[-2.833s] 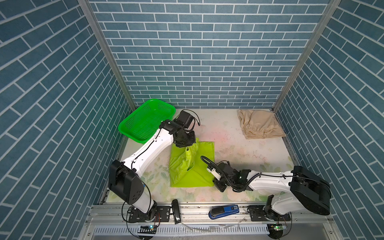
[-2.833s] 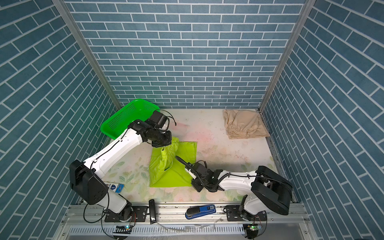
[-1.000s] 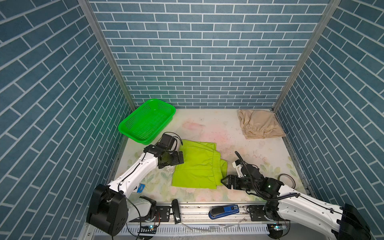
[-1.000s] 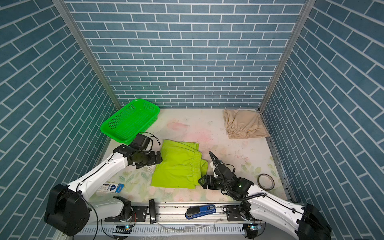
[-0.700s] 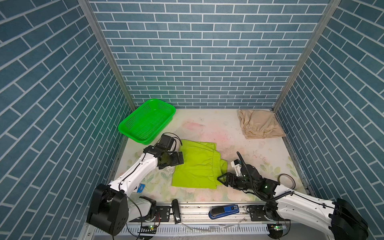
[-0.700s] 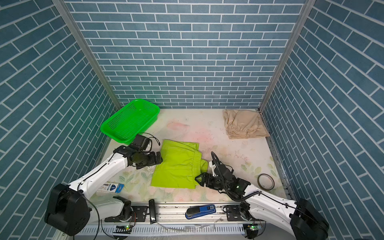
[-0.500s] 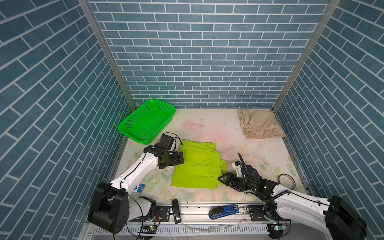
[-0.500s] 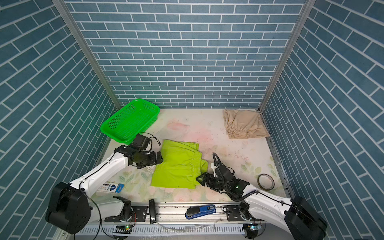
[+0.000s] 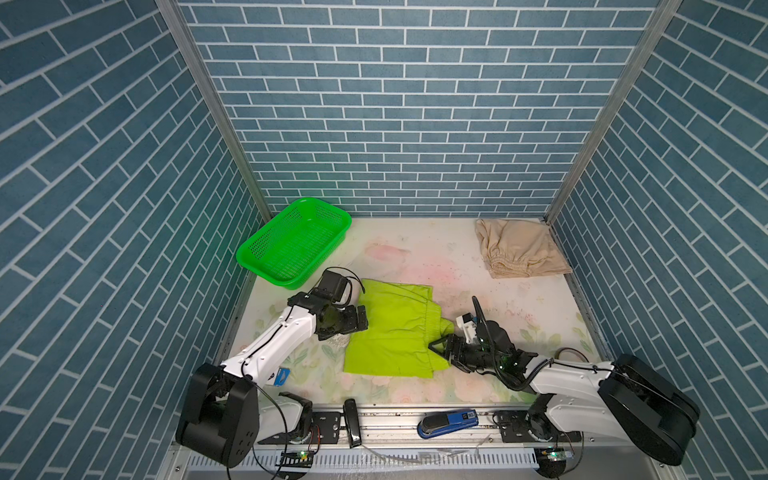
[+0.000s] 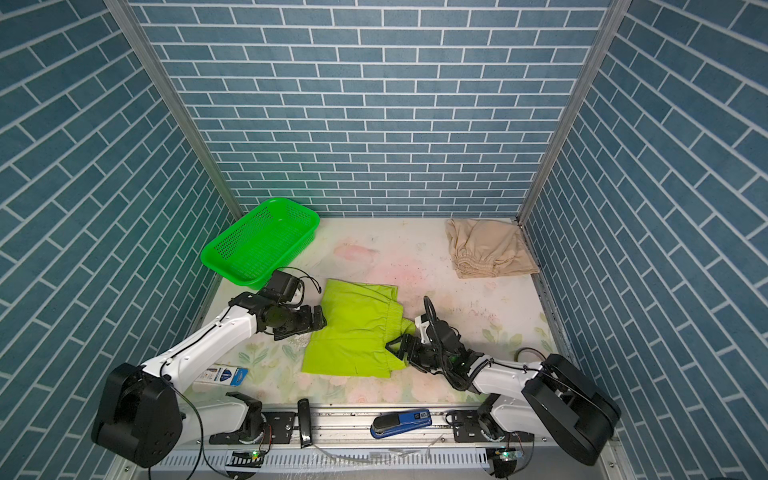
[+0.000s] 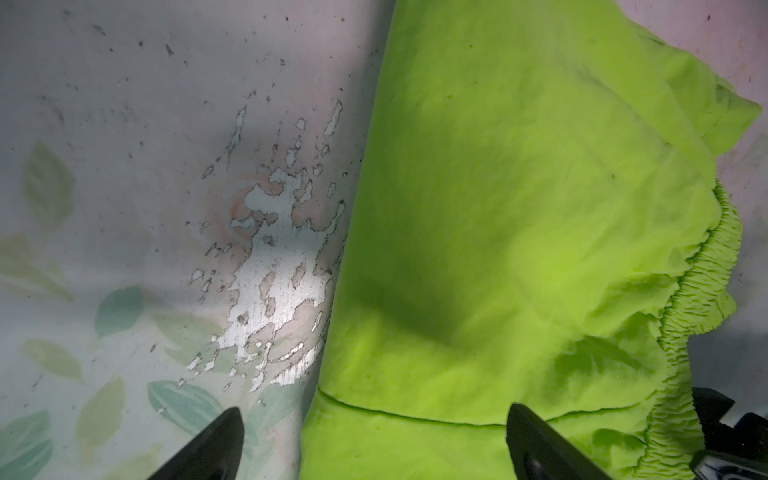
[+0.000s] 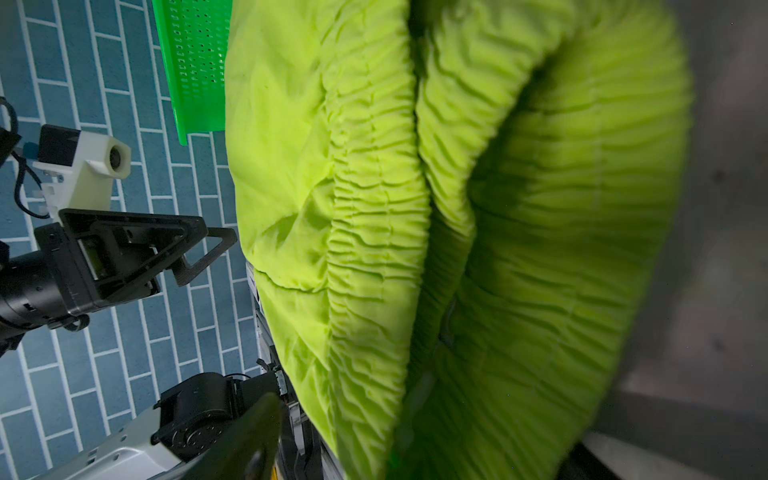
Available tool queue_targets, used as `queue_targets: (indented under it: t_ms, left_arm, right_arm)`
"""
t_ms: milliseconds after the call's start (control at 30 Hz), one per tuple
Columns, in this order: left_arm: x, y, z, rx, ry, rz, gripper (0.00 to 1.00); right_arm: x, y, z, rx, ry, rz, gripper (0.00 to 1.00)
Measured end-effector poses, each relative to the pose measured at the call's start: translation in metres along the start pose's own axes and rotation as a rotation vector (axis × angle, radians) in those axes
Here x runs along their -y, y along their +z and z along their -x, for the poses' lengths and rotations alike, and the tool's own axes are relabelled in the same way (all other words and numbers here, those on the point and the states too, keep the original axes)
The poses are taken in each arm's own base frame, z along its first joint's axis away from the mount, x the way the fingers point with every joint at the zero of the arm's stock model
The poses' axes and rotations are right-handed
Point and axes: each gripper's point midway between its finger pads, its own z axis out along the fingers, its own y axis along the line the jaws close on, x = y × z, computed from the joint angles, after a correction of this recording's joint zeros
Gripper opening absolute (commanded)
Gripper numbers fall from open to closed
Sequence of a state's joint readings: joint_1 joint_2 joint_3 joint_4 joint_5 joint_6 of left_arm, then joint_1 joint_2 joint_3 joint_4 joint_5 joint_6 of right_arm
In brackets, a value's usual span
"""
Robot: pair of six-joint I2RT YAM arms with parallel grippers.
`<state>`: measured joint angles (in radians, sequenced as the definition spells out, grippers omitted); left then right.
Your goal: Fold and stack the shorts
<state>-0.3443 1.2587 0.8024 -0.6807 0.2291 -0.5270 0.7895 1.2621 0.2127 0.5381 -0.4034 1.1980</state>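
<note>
A robot-lab test cell: brick-print wall panels (image 9: 395, 104) on aluminium posts (image 9: 217, 112) box in a worn floral desk (image 9: 415, 257), with a left arm (image 9: 274, 340) and right arm (image 9: 569, 374) bolted to a metal rail (image 9: 390, 419).

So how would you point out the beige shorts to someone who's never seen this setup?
Find the table boxed in by blue brick walls and go to its far right corner. The beige shorts lie there in a rumpled heap. They are the only tan cloth: the lime shorts lie front and centre, and the basket at far left is green plastic.
</note>
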Motion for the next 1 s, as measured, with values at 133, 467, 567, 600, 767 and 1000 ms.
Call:
queue_targets:
  t_ms: [133, 467, 567, 600, 767, 1000]
  left_arm:
    - [-0.001, 0.0, 0.0, -0.001, 0.003, 0.002, 1.0]
    - [-0.004, -0.008, 0.002, 0.02, 0.008, 0.001, 1.0]
    - [-0.006, -0.013, 0.004, 0.036, 0.005, -0.002, 1.0]
    - [-0.008, -0.015, 0.004, 0.039, 0.004, -0.001, 1.0]
    - [-0.016, -0.019, 0.006, 0.044, -0.009, 0.008, 1.0]
    - [-0.023, -0.033, 0.013, 0.08, -0.023, -0.009, 1.0]
  right_arm:
    - [0.004, 0.012, 0.003, -0.016, -0.009, -0.008, 0.45]
    - [-0.011, 0.013, 0.011, -0.034, -0.062, -0.041, 0.0]
    - [-0.036, 0.003, 0.022, -0.014, -0.139, -0.051, 0.0]
    - [-0.046, 0.0, 0.027, -0.004, -0.169, -0.052, 0.0]
    - [-0.082, -0.005, 0.043, 0.007, -0.262, -0.054, 0.0]
    - [-0.121, 0.009, 0.045, -0.035, -0.321, -0.04, 0.0]
